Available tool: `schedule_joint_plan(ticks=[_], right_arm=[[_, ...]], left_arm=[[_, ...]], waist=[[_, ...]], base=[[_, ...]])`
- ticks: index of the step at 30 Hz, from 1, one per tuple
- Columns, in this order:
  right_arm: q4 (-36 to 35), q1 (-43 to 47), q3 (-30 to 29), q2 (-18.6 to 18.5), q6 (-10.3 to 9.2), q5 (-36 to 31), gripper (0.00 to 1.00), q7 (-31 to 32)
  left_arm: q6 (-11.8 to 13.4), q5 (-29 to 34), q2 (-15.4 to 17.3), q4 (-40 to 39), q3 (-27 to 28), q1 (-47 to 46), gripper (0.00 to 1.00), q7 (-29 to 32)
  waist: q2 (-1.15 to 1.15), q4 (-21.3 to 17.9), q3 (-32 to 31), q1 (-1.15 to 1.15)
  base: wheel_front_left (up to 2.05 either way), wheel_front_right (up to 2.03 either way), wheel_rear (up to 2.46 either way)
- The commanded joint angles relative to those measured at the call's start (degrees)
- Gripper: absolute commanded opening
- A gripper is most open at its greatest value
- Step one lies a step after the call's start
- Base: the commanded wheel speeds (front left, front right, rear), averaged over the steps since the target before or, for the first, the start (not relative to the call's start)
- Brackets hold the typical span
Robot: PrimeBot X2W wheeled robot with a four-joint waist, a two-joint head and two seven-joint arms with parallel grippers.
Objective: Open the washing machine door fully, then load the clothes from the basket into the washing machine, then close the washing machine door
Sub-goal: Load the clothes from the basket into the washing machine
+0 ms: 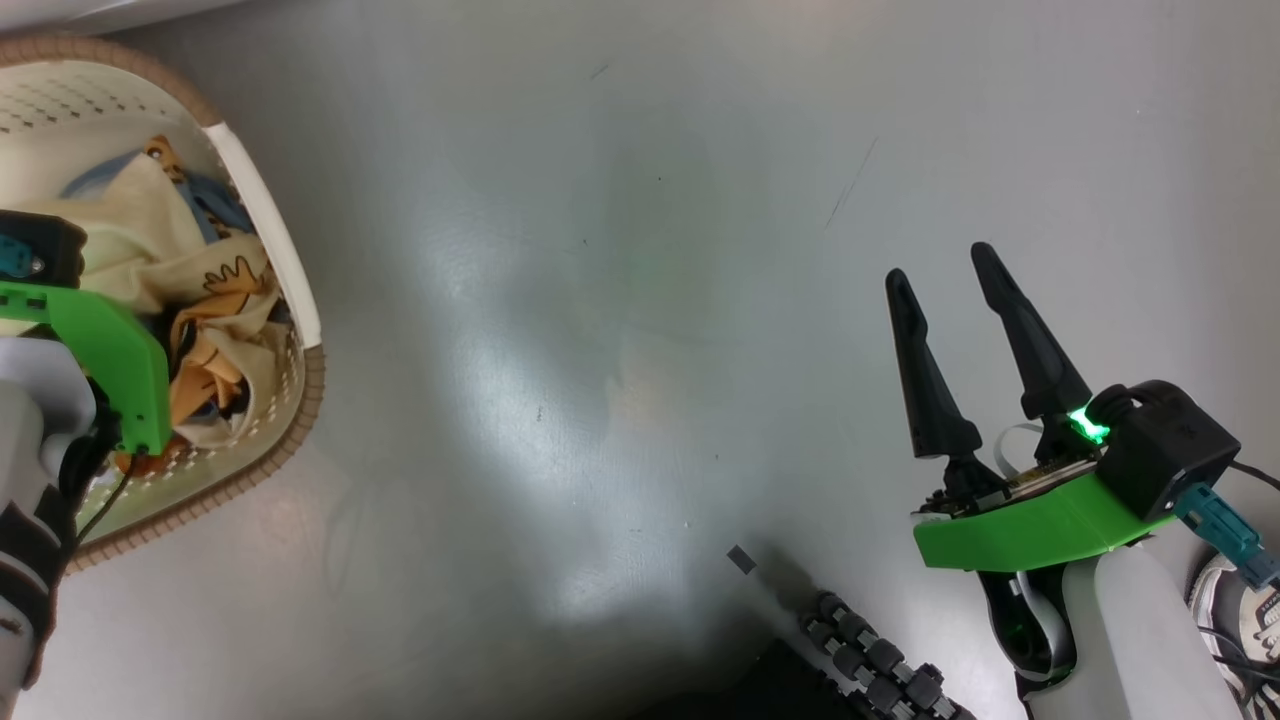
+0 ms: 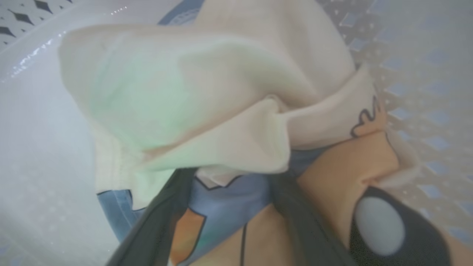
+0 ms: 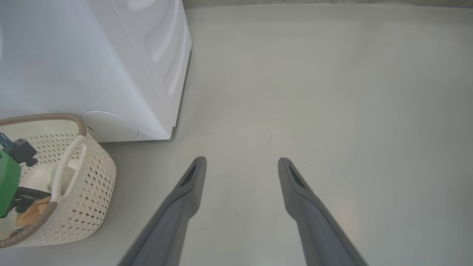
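The cream perforated basket with a brown rim stands on the floor at the far left. In it lie the clothes: a cream piece on top, blue and orange-tan ones beneath. My left arm's green mount hangs over the basket. My left gripper is open, its dark fingers pushed into the clothes, with blue cloth between them and the tips under the cream fold. My right gripper is open over bare floor and holds nothing. The white washing machine stands behind the basket; its door is out of view.
Grey glossy floor spreads between the basket and my right arm. A black cable chain shows at the bottom edge. A black and white shoe sits at the lower right. The right gripper points at open floor right of the machine.
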Motion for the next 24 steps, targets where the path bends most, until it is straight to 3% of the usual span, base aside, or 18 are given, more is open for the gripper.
schedule_joint_plan(ticks=[1, 2, 3, 24], right_arm=[[-1.4, 2.9, 0.8, -0.2, 0.16, -0.4, 1.00, -0.3], [-1.5, 2.9, 1.0, -0.2, 0.16, -0.5, 1.00, -0.3], [-1.6, 2.9, 1.0, -0.2, 0.16, -0.5, 1.00, -0.3], [-0.7, 0.6, 2.5, -0.2, 0.16, 0.0, 1.00, -0.3]], left_arm=[[-0.1, -0.5, 1.5, 0.4, 0.7, -0.2, 1.00, 0.3], [-0.1, -0.7, 1.4, 0.7, 0.5, -0.3, 0.46, 0.5], [-0.1, -0.9, 1.3, 1.0, 0.4, -0.4, 0.00, 0.5], [-0.1, -6.2, 2.2, 1.0, -1.3, 1.3, 0.00, -3.1]], waist=[[0.00, 0.0, 0.0, 0.00], [0.00, 0.1, 0.1, 0.00], [0.00, 0.1, 0.1, 0.00], [0.00, -0.7, -2.6, 0.00]], base=[[0.00, 0.00, 0.00], [0.00, 0.00, 0.00], [0.00, 0.00, 0.00], [0.00, 0.00, 0.00]])
